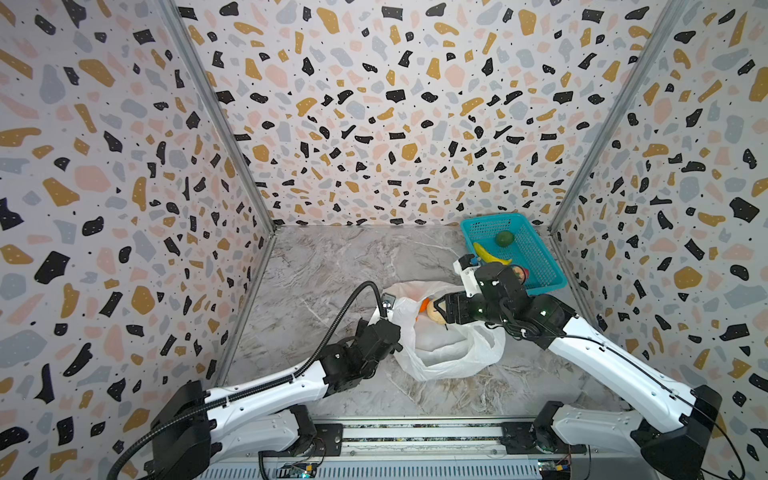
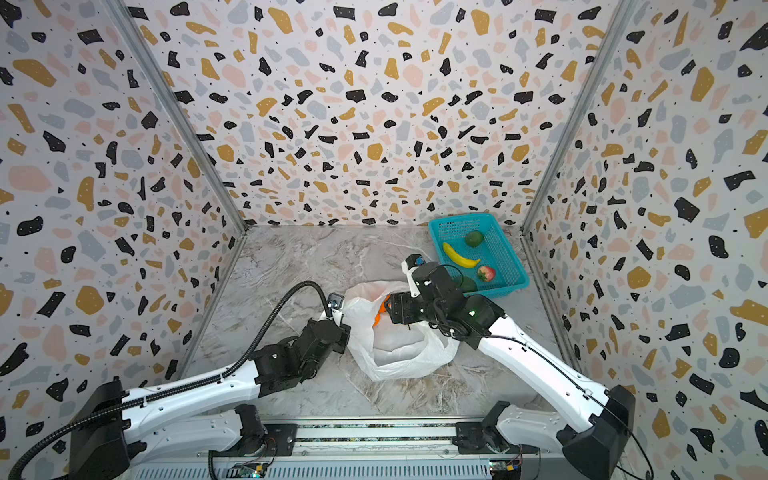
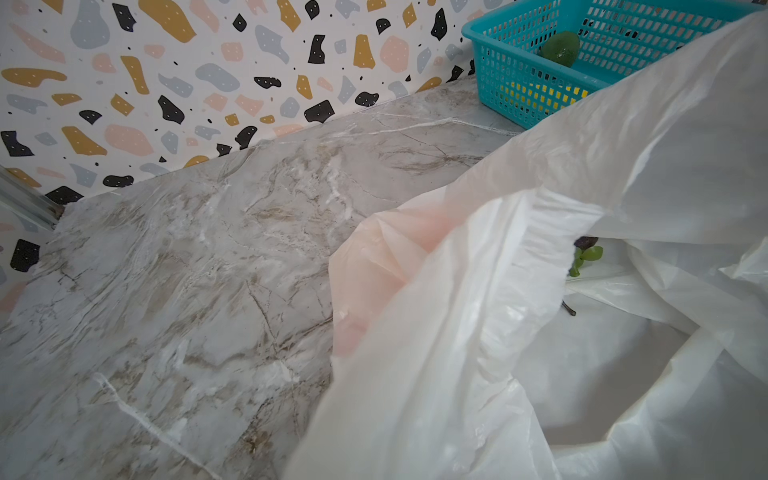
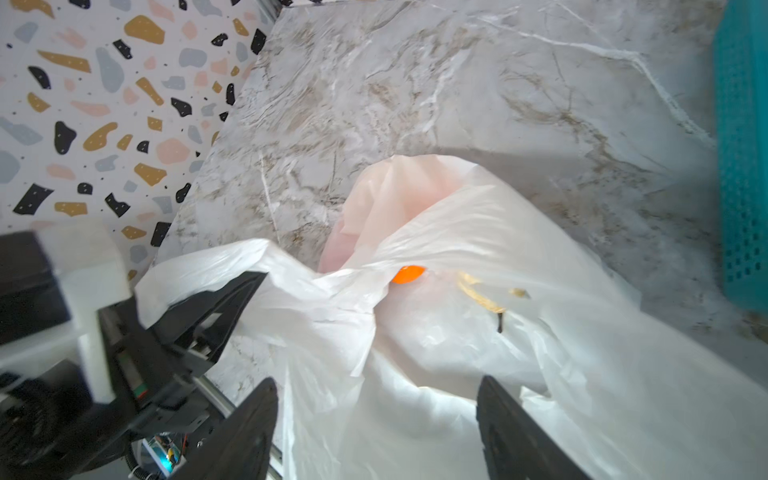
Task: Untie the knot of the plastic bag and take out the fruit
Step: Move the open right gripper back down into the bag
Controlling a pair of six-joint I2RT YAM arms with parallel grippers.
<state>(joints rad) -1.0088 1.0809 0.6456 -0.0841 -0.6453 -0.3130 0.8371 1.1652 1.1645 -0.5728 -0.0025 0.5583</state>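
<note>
The plastic bag (image 1: 440,349) (image 2: 399,353) lies mid-table with its mouth standing open; the knot is out of view. My left gripper (image 1: 395,328) (image 2: 345,330) (image 4: 237,291) is shut on the bag's left edge, and plastic hides its jaws in the left wrist view. My right gripper (image 1: 439,311) (image 2: 388,307) (image 4: 376,384) hovers open over the mouth, only bag film between its fingers. Just ahead of it lie fruit: a long orange (image 1: 424,305) (image 4: 407,274) piece, a beige ball (image 1: 433,313) with a dark stem, and a pink piece (image 4: 374,208) (image 3: 374,257) showing through the film.
A teal basket (image 1: 544,287) (image 2: 511,289) (image 3: 498,62) stands at the back right. It holds a banana (image 1: 490,254), a green ball (image 1: 504,238), a red piece (image 2: 486,273) and a dark green oval (image 2: 467,284). Patterned walls close in three sides.
</note>
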